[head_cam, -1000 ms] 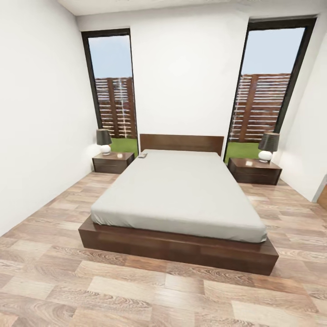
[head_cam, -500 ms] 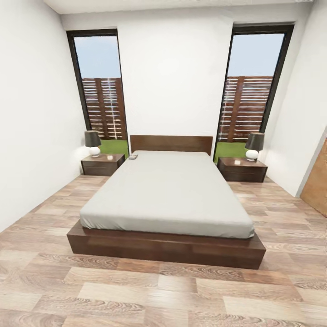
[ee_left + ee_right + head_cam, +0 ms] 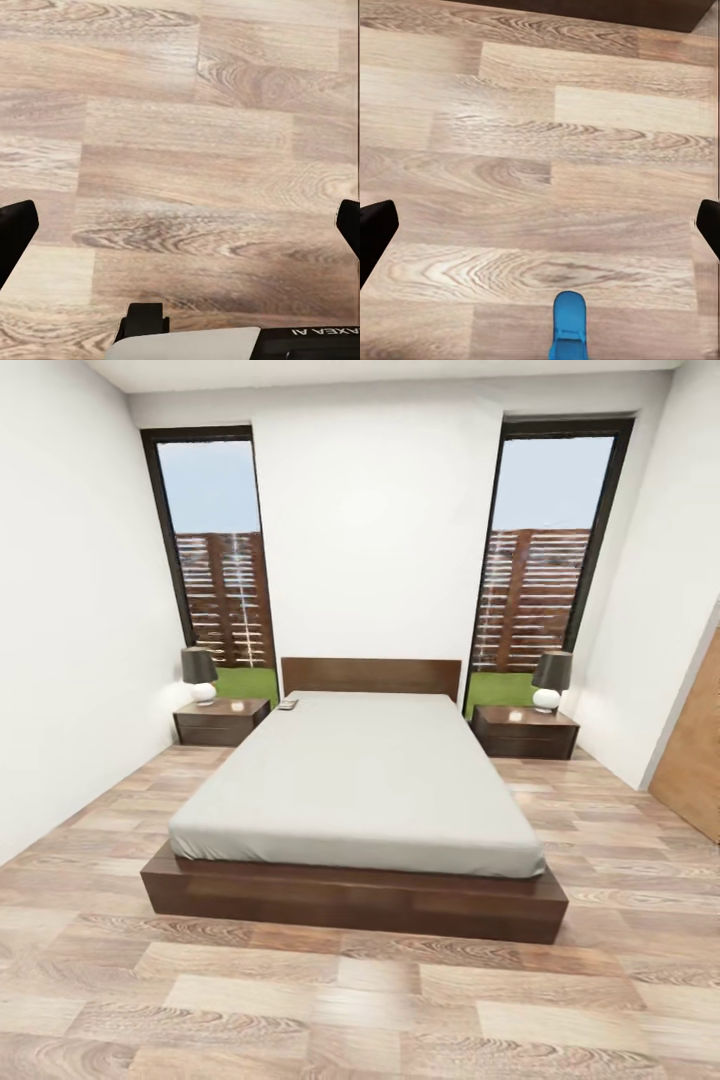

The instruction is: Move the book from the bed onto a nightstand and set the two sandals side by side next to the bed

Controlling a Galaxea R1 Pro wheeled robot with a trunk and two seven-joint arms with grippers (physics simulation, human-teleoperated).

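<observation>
Facing the bed [image 3: 355,780], I see the book [image 3: 288,705] at its head corner beside one nightstand [image 3: 221,721]. My left gripper [image 3: 180,232] and right gripper [image 3: 540,229] hang spread and empty above bare floor; one sandal [image 3: 568,326] lies below the right.

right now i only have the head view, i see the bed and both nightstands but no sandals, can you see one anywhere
Observer: Yes. The right wrist view has one blue sandal lying on the plank floor.
Operator: is the right gripper holding anything
Observer: No. The right gripper is open, its fingers wide apart with nothing held between them.
Operator: and the left one
Observer: The left gripper is open too, fingers wide apart, pointing down at the floor planks.
</observation>
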